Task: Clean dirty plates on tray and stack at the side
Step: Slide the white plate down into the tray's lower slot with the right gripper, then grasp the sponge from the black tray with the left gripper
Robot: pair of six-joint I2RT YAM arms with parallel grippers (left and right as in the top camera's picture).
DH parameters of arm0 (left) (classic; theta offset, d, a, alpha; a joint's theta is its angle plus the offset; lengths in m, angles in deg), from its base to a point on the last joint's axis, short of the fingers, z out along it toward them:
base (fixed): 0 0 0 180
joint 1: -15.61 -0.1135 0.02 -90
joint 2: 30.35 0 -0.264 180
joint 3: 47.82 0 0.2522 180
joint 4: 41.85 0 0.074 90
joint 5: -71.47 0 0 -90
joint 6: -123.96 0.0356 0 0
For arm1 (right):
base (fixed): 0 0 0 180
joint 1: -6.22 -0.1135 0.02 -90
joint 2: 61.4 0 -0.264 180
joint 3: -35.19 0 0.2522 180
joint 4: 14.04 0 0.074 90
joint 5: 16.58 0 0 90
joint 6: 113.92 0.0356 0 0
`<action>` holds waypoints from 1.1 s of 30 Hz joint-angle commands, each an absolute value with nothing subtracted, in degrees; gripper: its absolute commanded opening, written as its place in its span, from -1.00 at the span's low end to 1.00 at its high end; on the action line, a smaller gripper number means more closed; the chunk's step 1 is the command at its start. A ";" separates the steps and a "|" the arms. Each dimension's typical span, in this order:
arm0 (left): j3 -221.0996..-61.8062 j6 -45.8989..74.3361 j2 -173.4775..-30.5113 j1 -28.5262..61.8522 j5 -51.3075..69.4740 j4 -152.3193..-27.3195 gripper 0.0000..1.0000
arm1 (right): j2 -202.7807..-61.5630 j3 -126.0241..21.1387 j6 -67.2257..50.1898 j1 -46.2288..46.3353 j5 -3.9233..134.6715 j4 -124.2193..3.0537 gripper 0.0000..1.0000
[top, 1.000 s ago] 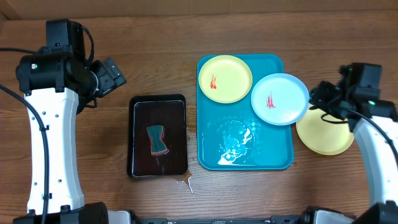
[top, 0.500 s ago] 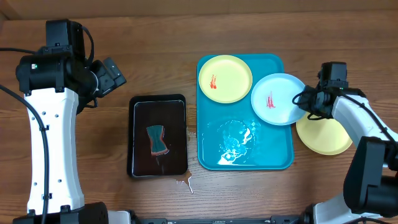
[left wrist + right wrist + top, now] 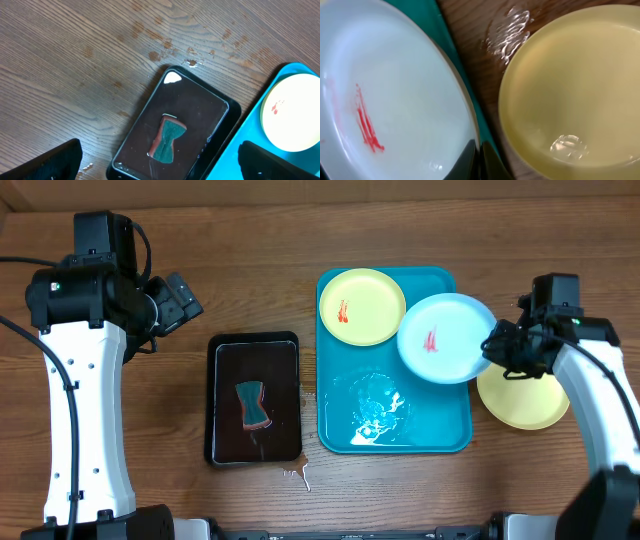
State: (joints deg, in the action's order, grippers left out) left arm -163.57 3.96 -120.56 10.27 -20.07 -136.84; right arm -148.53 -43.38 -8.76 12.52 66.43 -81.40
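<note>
Mostly cropped — right pincer (image 3: 480, 161), pinching blue plate (image 3: 395, 85).

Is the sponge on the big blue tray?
No, the sponge lies in the small black tray, beside the turquoise tray.

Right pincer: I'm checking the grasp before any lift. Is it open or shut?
Shut. The right wrist view shows the right pincer pinched closed over the rim of the light blue plate.

A turquoise tray (image 3: 445, 420) is recorded. Red smears (image 3: 432, 340) are noted on the blue plate (image 3: 456, 330) and the far yellow plate (image 3: 372, 305). The sponge (image 3: 253, 404) is seen teal, red-edged.
</note>
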 commanded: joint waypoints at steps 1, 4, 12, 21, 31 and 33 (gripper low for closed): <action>-164.84 4.37 -120.02 10.01 -20.55 -136.82 1.00 | -146.00 -44.37 -8.76 9.83 60.40 -85.47 -0.92; -164.84 4.37 -120.02 10.01 -20.55 -136.82 1.00 | -146.04 -41.66 -8.76 6.07 60.45 -86.71 -0.92; -164.84 4.33 -120.02 10.01 -20.42 -136.80 1.00 | -146.39 -26.09 -1.48 -4.33 62.89 -71.43 -0.92; -164.84 3.80 -120.02 10.01 -7.31 -137.85 1.00 | -145.54 -23.76 0.31 -5.66 67.00 -64.37 -0.56; -160.42 10.84 -122.27 21.37 -14.70 -142.00 0.71 | -135.75 -32.41 -3.38 -5.68 70.78 -74.30 -0.40; -156.12 7.41 -122.59 24.24 -18.02 -140.87 0.70 | -133.67 -32.65 -3.38 -5.68 70.74 -75.13 -0.39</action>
